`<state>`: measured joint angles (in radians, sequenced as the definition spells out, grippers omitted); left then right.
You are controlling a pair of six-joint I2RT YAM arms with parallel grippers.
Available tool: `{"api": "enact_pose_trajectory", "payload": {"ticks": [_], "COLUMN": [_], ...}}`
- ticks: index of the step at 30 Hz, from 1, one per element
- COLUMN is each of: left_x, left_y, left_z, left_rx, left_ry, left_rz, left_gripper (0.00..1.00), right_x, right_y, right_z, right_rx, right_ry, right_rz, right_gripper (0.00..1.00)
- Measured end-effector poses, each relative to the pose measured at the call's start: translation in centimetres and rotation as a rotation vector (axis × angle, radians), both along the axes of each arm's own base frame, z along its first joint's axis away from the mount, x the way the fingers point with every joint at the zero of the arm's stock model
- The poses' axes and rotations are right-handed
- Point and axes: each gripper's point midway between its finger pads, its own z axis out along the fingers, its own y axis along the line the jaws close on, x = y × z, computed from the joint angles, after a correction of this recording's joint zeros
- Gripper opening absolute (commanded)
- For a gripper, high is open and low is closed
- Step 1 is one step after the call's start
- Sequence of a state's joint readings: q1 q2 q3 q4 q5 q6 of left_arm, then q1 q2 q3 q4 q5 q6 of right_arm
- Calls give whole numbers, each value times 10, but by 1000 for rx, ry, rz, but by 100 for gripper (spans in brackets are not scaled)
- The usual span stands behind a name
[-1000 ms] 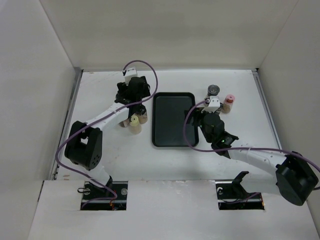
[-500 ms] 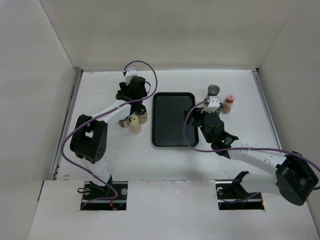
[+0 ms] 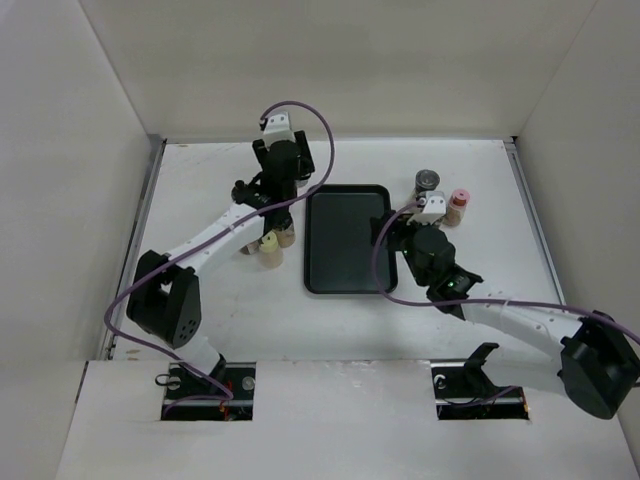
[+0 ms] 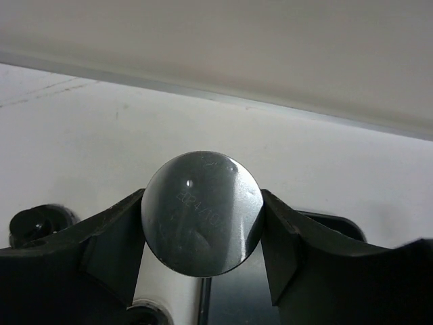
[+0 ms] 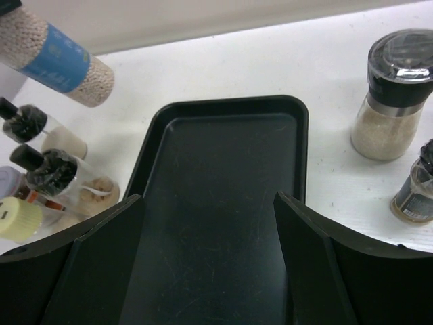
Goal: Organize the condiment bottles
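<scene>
currently my left gripper (image 4: 201,215) grips a blue-labelled bottle (image 5: 54,57) aloft, right gripper (image 5: 206,203) spread empty; next, probably, lower it upright into the tray (image 5: 230,105).

The left arm (image 3: 215,232) and right arm (image 3: 515,318) share white tubes, bulky black joints and a looping purple cable (image 3: 292,103) each. White camera blocks (image 3: 277,124) sit on the wrists. The right gripper (image 5: 208,200) has matte black wedge fingers (image 5: 95,264).

Looking down from high at the near side, covering the whole table (image 3: 200,180). Peering close from the left wrist toward the far wall (image 4: 270,40). Facing the far wall from the right wrist across the tray (image 5: 223,176), probably sharing its edge with the left view.
</scene>
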<state>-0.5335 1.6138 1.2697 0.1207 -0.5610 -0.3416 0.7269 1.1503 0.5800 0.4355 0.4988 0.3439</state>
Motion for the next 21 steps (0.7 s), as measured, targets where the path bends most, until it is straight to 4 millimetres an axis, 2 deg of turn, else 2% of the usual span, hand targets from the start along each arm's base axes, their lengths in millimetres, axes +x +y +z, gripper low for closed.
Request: {"api": "enact_pose_trajectory", "payload": {"ticks": [3, 6, 13, 18, 21], "left_x": [-2, 0, 2, 7, 12], "left_y": [-18, -38, -81, -89, -88], "left_z": [3, -11, -82, -112, -111], "left_rx": [-5, 12, 86, 120, 115], "left_ry": [-10, 14, 135, 180, 169], "left_rz": [-36, -73, -150, -160, -152], "left_gripper": [34, 34, 34, 35, 40], "right_x": [-1, -1, -2, -2, -2], "right_y": [-2, -7, -17, -20, -21], "right_z": [7, 13, 17, 16, 16], "right_rx": [15, 30, 49, 56, 58], "right_ry": [-17, -33, -50, -50, -49], "right_rz": [-6, -18, -47, -56, -59], "right_gripper": [84, 84, 84, 84, 84]}}
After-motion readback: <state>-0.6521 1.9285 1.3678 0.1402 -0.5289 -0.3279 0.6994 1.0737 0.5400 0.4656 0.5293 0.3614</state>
